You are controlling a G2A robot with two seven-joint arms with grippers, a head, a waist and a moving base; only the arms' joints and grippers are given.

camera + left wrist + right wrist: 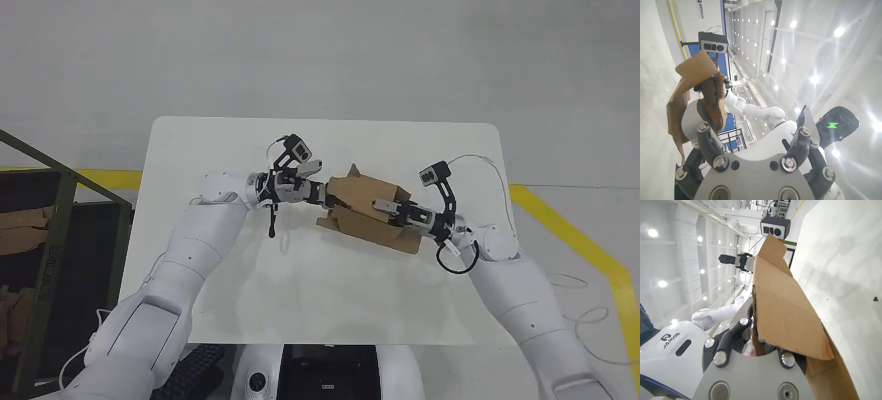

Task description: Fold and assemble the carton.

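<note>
Carton (365, 207): brown cardboard, part-folded, flaps loose, lying lengthwise btwn the two pincers over the middle of the counter (250, 290). Can't tell whether it rests on the surface or hangs just above it.

Left pincer (322, 190) is at the carton's end nearest the left arm and is spread wide. In the left wrist view, one of its fingers (804, 121) stands bare in the air. The other is tucked in among the carton's (696, 75) bent flaps, w/ cardboard wrapping round its tip. One flap is curled over and another has a ragged, torn-looking edge.

Right pincer (392, 208) is at the opposite end, laid along the top of the carton. In the right wrist view a carton (780, 306) panel runs straight out from the pincer, creased diagonally, w/ a corrugated edge facing the camera. Cardboard covers much of the pincer, but it's shut, pinching the panel. The left pincer (742, 262) shows farther off, beyond the carton's far end.

Outward: the counter is white and rectangular. A small dark speck (875, 298) sits on it, apart from the carton. A yellow floor line (560, 215) runs beyond the counter's edge on the right arm's side.
</note>
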